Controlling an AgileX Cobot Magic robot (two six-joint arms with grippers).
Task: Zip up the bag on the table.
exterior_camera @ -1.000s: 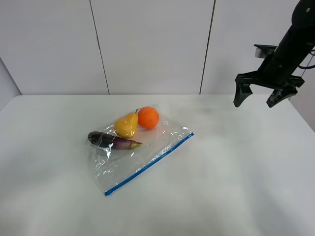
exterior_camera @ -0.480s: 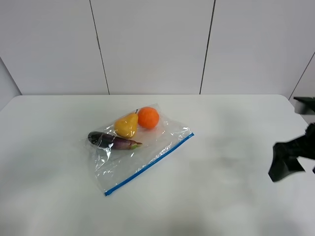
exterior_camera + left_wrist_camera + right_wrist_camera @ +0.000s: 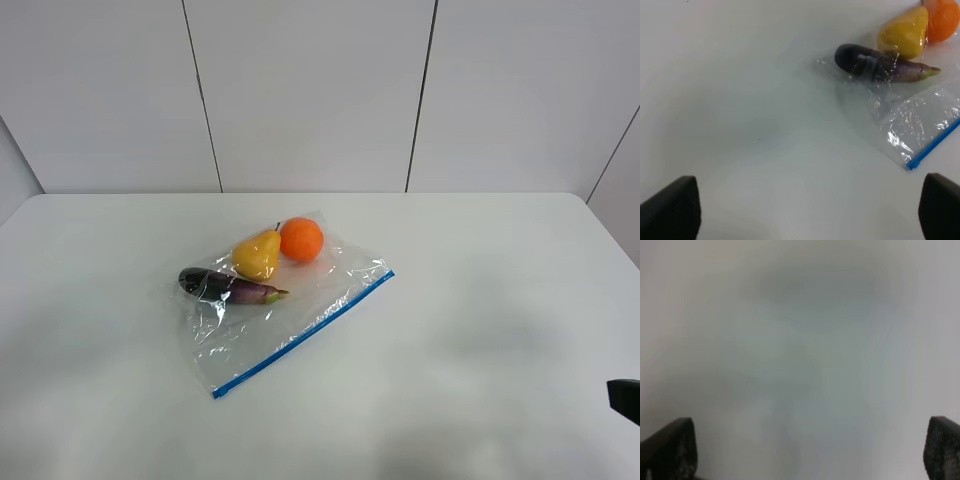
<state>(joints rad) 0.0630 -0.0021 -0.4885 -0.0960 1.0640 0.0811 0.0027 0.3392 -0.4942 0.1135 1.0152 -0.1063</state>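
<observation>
The clear crinkly bag (image 3: 290, 300) lies flat on the counter (image 3: 480, 300) — both grippers' fingers (image 3: 670, 207) (image 3: 667, 447) spread wide, empty.

No readable text, label, brand, number or sign appears in any of the three views: the bag (image 3: 290, 310) shows only a plain blue zip strip (image 3: 303, 336) with no print on it, the table (image 3: 480, 300) around the bag is unmarked, and the wall panels (image 3: 310, 95) behind the table are blank
</observation>
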